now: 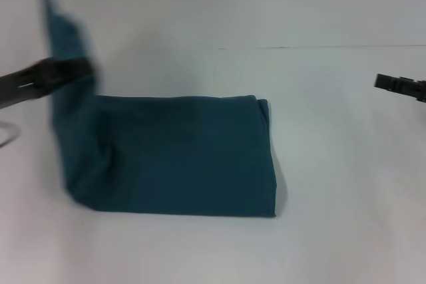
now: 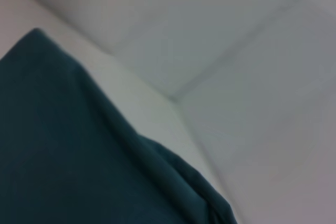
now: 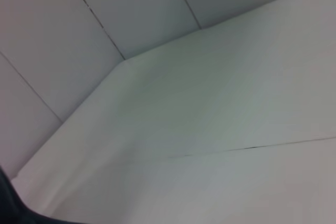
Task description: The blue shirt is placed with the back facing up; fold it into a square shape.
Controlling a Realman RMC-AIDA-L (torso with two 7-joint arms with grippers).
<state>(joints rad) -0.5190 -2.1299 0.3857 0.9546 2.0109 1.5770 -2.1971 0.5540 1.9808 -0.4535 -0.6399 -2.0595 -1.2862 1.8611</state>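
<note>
**Asker:** Grippers first, please. What is each one doing?

**Describer:** In the head view, the left gripper [image 1: 85, 70] reaches in from nine o'clock and is clamped on a lifted end of the blue shirt [image 1: 180, 157]. Cloth stands up above its fingers, towards eleven o'clock, and hangs down below them to the table [image 1: 346, 231]. The right gripper [image 1: 399, 86] waits at three o'clock, well apart from the shirt and holding nothing. I cannot tell whether it is spread or pressed together.

**Asker:** Where does the shirt itself lie?

**Describer:** At the centre of the white table, already folded into a flat band. Its three o'clock end is a neat doubled edge. Its nine o'clock end is the part raised in the air. No lettering shows, only plain fabric.

**Asker:** Why hold it up like that?

**Describer:** My reading is that the raised end is meant to travel over towards three o'clock, to shorten the band into a square. Lifting it clear lets it swing over without dragging the layers beneath.

**Asker:** Do the wrist cameras add anything?

**Describer:** The left wrist view is half filled with shirt [image 2: 79, 156] against the pale table and wall. The right wrist view shows mostly bare table [image 3: 210, 129].
</note>
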